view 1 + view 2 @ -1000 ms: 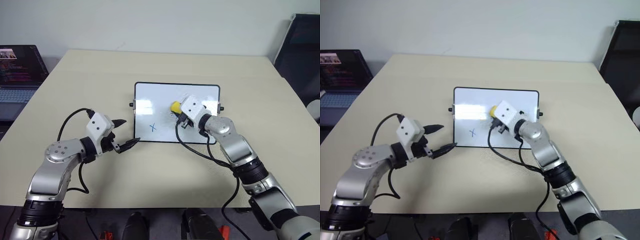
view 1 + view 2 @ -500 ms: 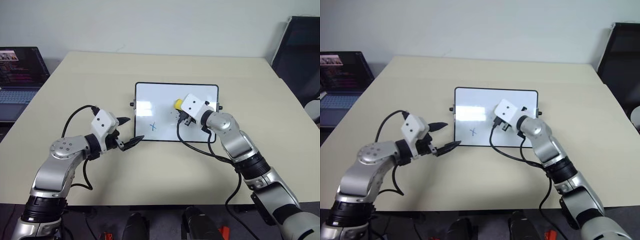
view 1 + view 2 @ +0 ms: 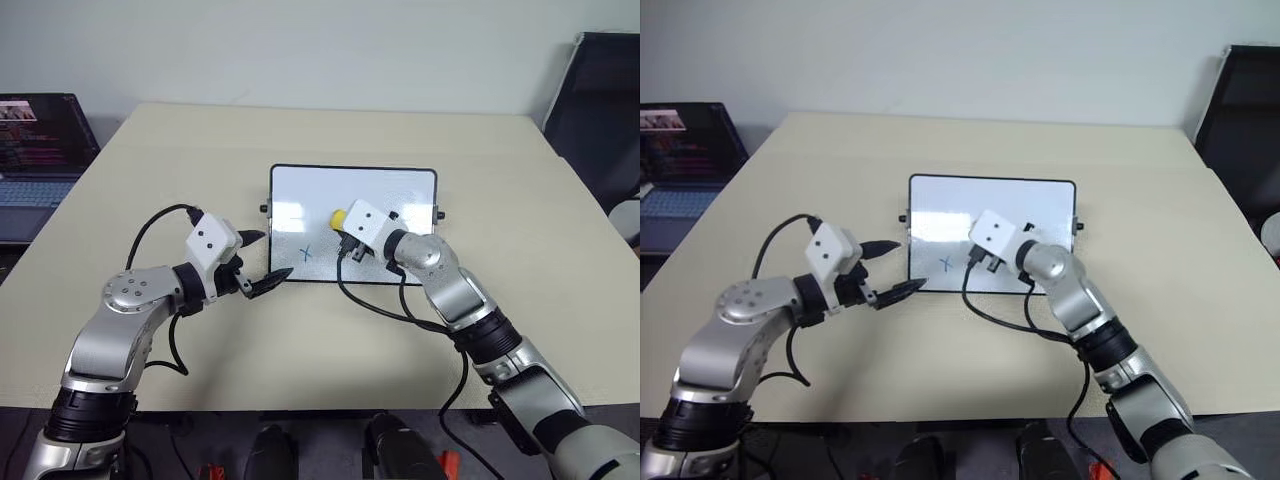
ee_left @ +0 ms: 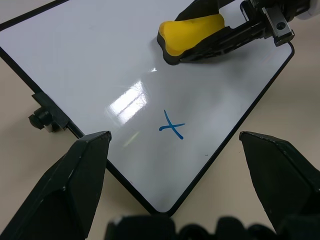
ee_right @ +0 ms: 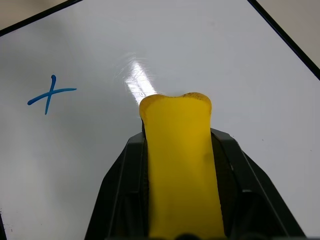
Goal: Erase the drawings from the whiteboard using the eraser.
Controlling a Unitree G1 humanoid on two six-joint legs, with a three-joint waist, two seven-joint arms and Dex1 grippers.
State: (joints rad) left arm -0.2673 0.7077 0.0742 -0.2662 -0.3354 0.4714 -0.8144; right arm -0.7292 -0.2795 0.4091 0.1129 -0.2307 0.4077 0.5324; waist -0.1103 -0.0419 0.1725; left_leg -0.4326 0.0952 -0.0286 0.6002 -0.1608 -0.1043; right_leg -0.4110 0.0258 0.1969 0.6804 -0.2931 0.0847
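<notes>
The whiteboard (image 3: 385, 185) lies flat in the middle of the table. One of the drawings, a small blue x (image 3: 308, 253), sits near its front left corner and shows again in the wrist views (image 4: 171, 125) (image 5: 50, 94). My right gripper (image 3: 342, 222) is shut on the yellow eraser (image 3: 339, 217), which rests on the board a little right of the x and behind it (image 5: 180, 165). The left gripper (image 3: 273, 254) hovers open at the board's front left corner, one fingertip over the frame, holding nothing.
The beige table (image 3: 200, 150) has an open laptop (image 3: 40, 140) off its left edge. A black chair (image 3: 600, 100) stands at the far right. Black cables loop from both wrists over the table in front of the board.
The head view shifted slightly. The right gripper has slid the eraser a little to the left on the board, closer to the blue x. The left gripper has hardly moved.
</notes>
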